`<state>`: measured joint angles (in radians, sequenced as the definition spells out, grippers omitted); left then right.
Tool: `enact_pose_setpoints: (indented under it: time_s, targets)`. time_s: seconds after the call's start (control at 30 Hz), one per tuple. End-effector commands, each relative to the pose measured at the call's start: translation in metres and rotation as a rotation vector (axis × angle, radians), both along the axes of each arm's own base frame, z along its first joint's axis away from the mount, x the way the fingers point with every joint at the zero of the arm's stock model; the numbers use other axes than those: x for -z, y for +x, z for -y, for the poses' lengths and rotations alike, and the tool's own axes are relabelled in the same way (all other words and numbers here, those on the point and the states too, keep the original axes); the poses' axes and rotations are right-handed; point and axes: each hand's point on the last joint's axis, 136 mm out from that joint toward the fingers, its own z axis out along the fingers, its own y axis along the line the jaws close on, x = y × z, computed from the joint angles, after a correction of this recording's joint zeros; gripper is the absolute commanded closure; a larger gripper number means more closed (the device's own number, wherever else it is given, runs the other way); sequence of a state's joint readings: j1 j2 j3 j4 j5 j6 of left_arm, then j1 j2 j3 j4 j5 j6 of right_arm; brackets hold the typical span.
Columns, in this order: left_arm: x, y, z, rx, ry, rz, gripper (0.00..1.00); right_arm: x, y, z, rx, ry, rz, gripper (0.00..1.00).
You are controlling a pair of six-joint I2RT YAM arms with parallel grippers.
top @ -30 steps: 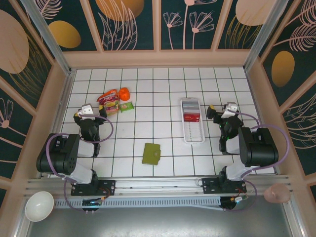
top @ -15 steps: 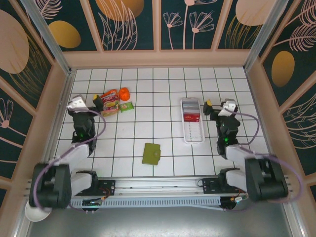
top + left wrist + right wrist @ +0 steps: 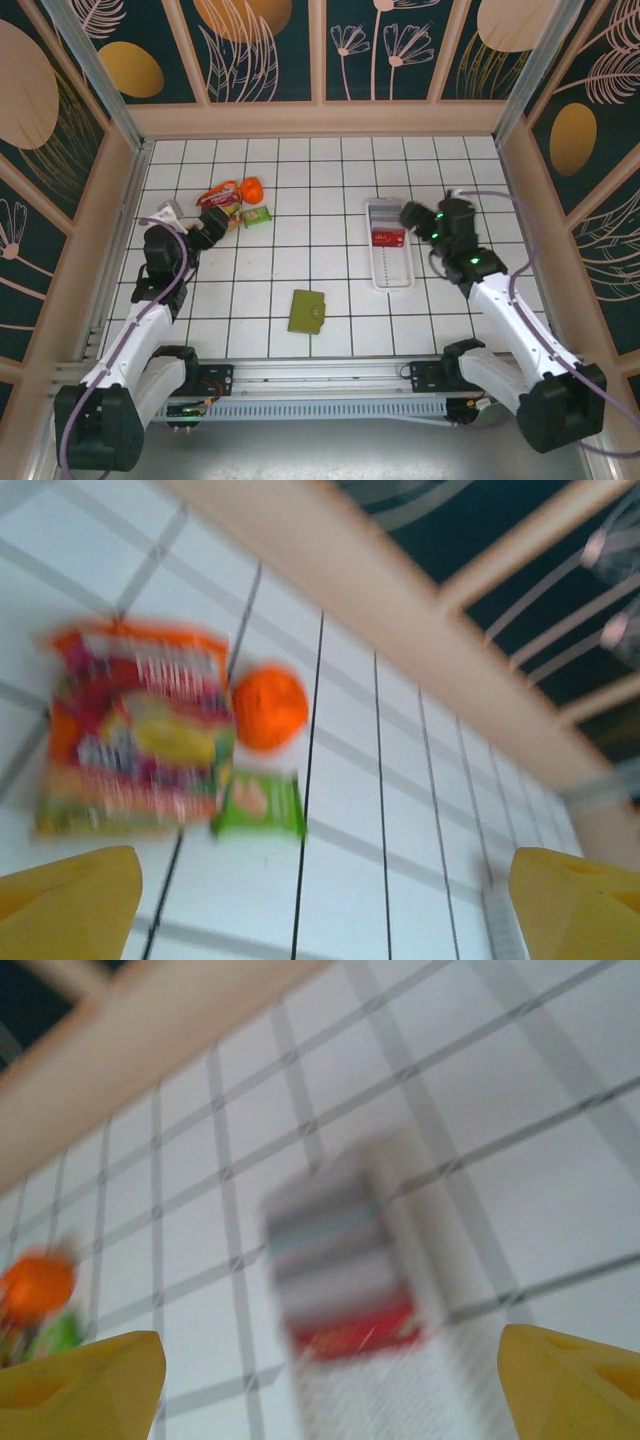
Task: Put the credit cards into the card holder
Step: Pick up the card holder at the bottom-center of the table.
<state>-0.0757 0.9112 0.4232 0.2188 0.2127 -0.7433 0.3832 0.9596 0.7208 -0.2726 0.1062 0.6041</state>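
Plainly we have barely begun — the cards (image 3: 388,238) sit in the tray (image 3: 393,276) right of the folded wallet (image 3: 306,311), with left gripper (image 3: 208,222) and right gripper (image 3: 419,219) both open, empty.

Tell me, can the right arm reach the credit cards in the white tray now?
Probably yes: the right end effector hovers open beside the white tray, and nothing covers the credit cards.
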Motion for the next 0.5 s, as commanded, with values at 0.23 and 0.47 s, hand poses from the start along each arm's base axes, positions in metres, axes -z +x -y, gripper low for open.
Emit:
enact_pose_setpoints:
  time_s: [0.23, 0.47]
  targets:
    - [0.064, -0.090, 0.105, 0.453, -0.034, -0.308, 0.11, 0.069, -0.100, -0.150, -0.232, 0.098, -0.300, 0.22]
    - [0.098, -0.135, 0.138, 0.588, -0.058, -0.420, 0.21, 0.118, -0.127, -0.188, -0.246, -0.008, -0.426, 0.46]
